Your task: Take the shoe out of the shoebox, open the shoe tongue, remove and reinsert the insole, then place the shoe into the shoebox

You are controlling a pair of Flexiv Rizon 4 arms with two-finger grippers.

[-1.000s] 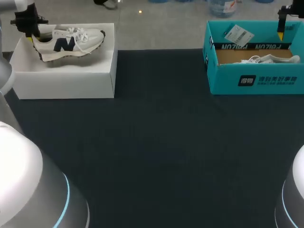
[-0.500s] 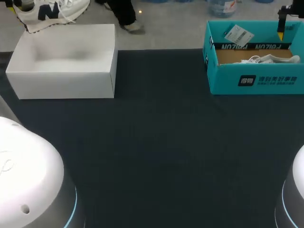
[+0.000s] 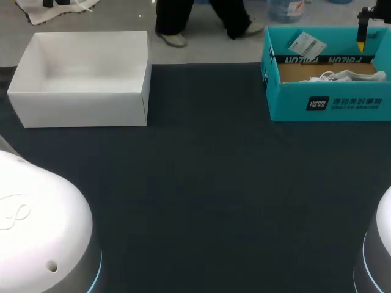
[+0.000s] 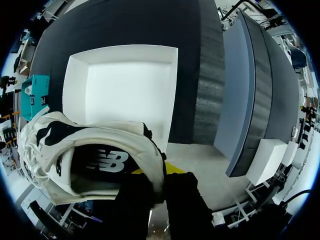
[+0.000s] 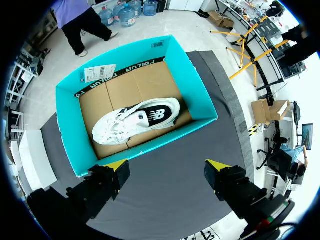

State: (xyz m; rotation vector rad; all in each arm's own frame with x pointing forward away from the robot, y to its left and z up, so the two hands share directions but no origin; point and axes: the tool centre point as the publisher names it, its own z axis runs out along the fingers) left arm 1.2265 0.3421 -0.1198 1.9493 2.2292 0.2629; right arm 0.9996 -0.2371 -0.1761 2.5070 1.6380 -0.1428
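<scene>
showing broad, rounded white shells on the left arm (image 3: pixel 36 220) and right arm (image 3: pixel 380 250), wearing a thin light-blue glowing ring near each base. carrying a faint curled emblem and one small dark hole on the left shell. ending in black blocky fingers (image 5: pixel 100 187) tipped with yellow wedges on the right gripper (image 5: pixel 166 172); showing the same black and yellow on the left gripper (image 4: pixel 159 175).

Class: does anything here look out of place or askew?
The white sneaker with navy logo dangles by its heel from the left gripper, outside the empty white cardboard shoebox. A white paper tag sits crooked on the teal cardboard box's rim.
</scene>
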